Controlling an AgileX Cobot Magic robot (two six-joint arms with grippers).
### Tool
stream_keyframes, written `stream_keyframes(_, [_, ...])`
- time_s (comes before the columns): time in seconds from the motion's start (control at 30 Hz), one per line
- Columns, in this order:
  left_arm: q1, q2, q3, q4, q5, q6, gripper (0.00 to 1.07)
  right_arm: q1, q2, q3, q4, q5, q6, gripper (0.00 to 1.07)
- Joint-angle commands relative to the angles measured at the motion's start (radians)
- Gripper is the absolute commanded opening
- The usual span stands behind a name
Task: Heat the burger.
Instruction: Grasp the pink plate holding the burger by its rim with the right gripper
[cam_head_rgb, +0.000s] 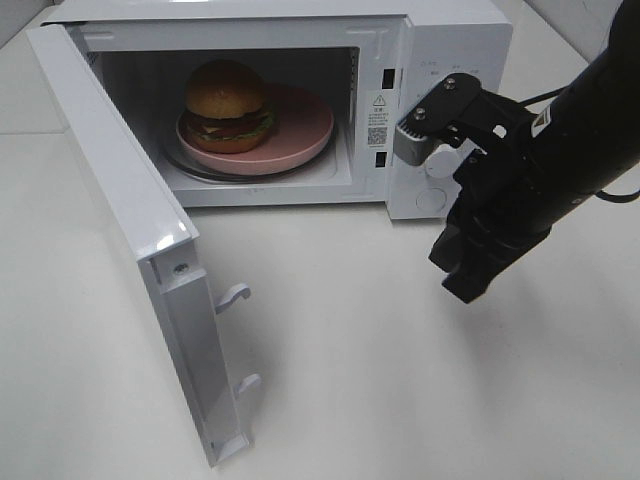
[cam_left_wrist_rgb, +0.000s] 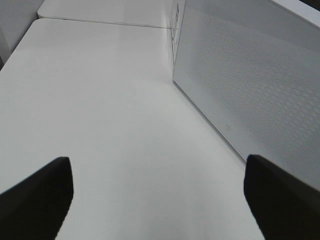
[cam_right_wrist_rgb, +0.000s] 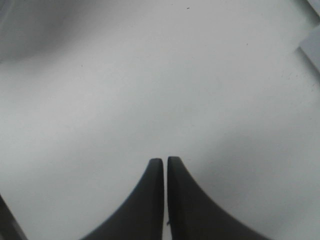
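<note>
The round burger (cam_head_rgb: 226, 103) with its glossy golden-brown bun sits on a round pink plate (cam_head_rgb: 305, 130) inside the white microwave oven (cam_head_rgb: 450, 40), on the glass turntable, so to me the loading looks finished. The white oven door (cam_head_rgb: 110, 200) stands wide open toward the left, and I think this is why heating cannot begin yet. The black right fingers (cam_head_rgb: 468, 285) are pressed together with nothing between them. They hang above the white counter (cam_head_rgb: 400, 390) in front of the control panel, probably to stay out of the door's way. The black left fingers (cam_left_wrist_rgb: 37, 197) are spread wide and hold nothing. They are well above the counter, near a white dotted panel (cam_left_wrist_rgb: 250, 85) that I take for the outer face of the door. From there this arm seems well placed to push the door shut, but contact is not made yet.
</note>
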Motion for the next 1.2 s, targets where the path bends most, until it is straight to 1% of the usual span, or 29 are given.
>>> stream_keyframes(0.03, [0.000, -0.006, 0.001, -0.005, 0.006, 0.001, 0.85, 0.003, -0.008, -0.008, -0.056, 0.013, -0.223, 0.05])
stream_keyframes(0.07, [0.000, -0.006, 0.001, -0.005, 0.006, 0.001, 0.85, 0.003, -0.008, -0.008, -0.056, 0.013, -0.223, 0.05])
stream_keyframes(0.13, [0.000, -0.006, 0.001, -0.005, 0.006, 0.001, 0.85, 0.003, -0.008, -0.008, -0.060, 0.012, -0.351, 0.06])
stream_keyframes(0.17, [0.000, -0.006, 0.001, -0.005, 0.006, 0.001, 0.85, 0.003, -0.008, -0.008, -0.060, 0.012, -0.351, 0.06])
stream_keyframes(0.27, [0.000, -0.006, 0.001, -0.005, 0.006, 0.001, 0.85, 0.003, -0.008, -0.008, -0.067, 0.014, -0.469, 0.09])
stream_keyframes(0.3, [0.000, -0.006, 0.001, -0.005, 0.006, 0.001, 0.85, 0.003, -0.008, -0.008, -0.072, 0.014, -0.490, 0.11])
stream_keyframes(0.33, [0.000, -0.006, 0.001, -0.005, 0.006, 0.001, 0.85, 0.003, -0.008, -0.008, -0.079, 0.012, -0.487, 0.17])
stream_keyframes(0.37, [0.000, -0.006, 0.001, -0.005, 0.006, 0.001, 0.85, 0.003, -0.008, -0.008, -0.079, 0.012, -0.487, 0.17])
stream_keyframes(0.4, [0.000, -0.006, 0.001, -0.005, 0.006, 0.001, 0.85, 0.003, -0.008, -0.008, -0.079, 0.009, -0.480, 0.22])
stream_keyframes(0.43, [0.000, -0.006, 0.001, -0.005, 0.006, 0.001, 0.85, 0.003, -0.008, -0.008, -0.079, -0.003, -0.443, 0.35])
stream_keyframes(0.47, [0.000, -0.006, 0.001, -0.005, 0.006, 0.001, 0.85, 0.003, -0.008, -0.008, -0.079, -0.003, -0.443, 0.35])
stream_keyframes(0.5, [0.000, -0.006, 0.001, -0.005, 0.006, 0.001, 0.85, 0.003, -0.008, -0.008, -0.079, -0.008, -0.426, 0.43])
stream_keyframes(0.53, [0.000, -0.006, 0.001, -0.005, 0.006, 0.001, 0.85, 0.003, -0.008, -0.008, -0.079, -0.008, -0.426, 0.43])
stream_keyframes(0.6, [0.000, -0.006, 0.001, -0.005, 0.006, 0.001, 0.85, 0.003, -0.008, -0.008, -0.080, -0.036, -0.378, 0.79])
stream_keyframes(0.63, [0.000, -0.006, 0.001, -0.005, 0.006, 0.001, 0.85, 0.003, -0.008, -0.008, -0.080, -0.036, -0.378, 0.79])
stream_keyframes(0.67, [0.000, -0.006, 0.001, -0.005, 0.006, 0.001, 0.85, 0.003, -0.008, -0.008, -0.084, -0.036, -0.378, 0.86])
stream_keyframes(0.7, [0.000, -0.006, 0.001, -0.005, 0.006, 0.001, 0.85, 0.003, -0.008, -0.008, -0.095, -0.035, -0.378, 0.97])
stream_keyframes(0.77, [0.000, -0.006, 0.001, -0.005, 0.006, 0.001, 0.85, 0.003, -0.008, -0.008, -0.111, -0.038, -0.378, 1.00])
stream_keyframes(0.8, [0.000, -0.006, 0.001, -0.005, 0.006, 0.001, 0.85, 0.003, -0.008, -0.008, -0.148, -0.048, -0.378, 0.99])
stream_keyframes(0.83, [0.000, -0.006, 0.001, -0.005, 0.006, 0.001, 0.85, 0.003, -0.008, -0.008, -0.148, -0.048, -0.378, 0.99])
stream_keyframes(0.87, [0.000, -0.006, 0.001, -0.005, 0.006, 0.001, 0.85, 0.009, -0.008, -0.008, -0.197, -0.058, -0.378, 0.99])
stream_keyframes(0.9, [0.000, -0.006, 0.001, -0.005, 0.006, 0.001, 0.85, 0.009, -0.008, -0.008, -0.197, -0.058, -0.378, 0.99])
stream_keyframes(0.97, [0.000, -0.006, 0.001, -0.005, 0.006, 0.001, 0.85, 0.055, -0.008, -0.008, -0.307, -0.086, -0.355, 0.98])
stream_keyframes(1.0, [0.000, -0.006, 0.001, -0.005, 0.006, 0.001, 0.85, 0.055, -0.008, -0.008, -0.307, -0.086, -0.355, 0.98])
stream_keyframes(1.03, [0.000, -0.006, 0.001, -0.005, 0.006, 0.001, 0.85, 0.076, -0.008, -0.008, -0.350, -0.104, -0.337, 0.98])
stream_keyframes(1.07, [0.000, -0.006, 0.001, -0.005, 0.006, 0.001, 0.85, 0.103, -0.008, -0.008, -0.425, -0.134, -0.303, 0.97])
stream_keyframes(1.1, [0.000, -0.006, 0.001, -0.005, 0.006, 0.001, 0.85, 0.103, -0.008, -0.008, -0.425, -0.134, -0.303, 0.97])
stream_keyframes(1.13, [0.000, -0.006, 0.001, -0.005, 0.006, 0.001, 0.85, 0.120, -0.008, -0.008, -0.503, -0.167, -0.271, 0.97])
stream_keyframes(1.2, [0.000, -0.006, 0.001, -0.005, 0.006, 0.001, 0.85, 0.127, -0.008, -0.008, -0.531, -0.181, -0.256, 0.96])
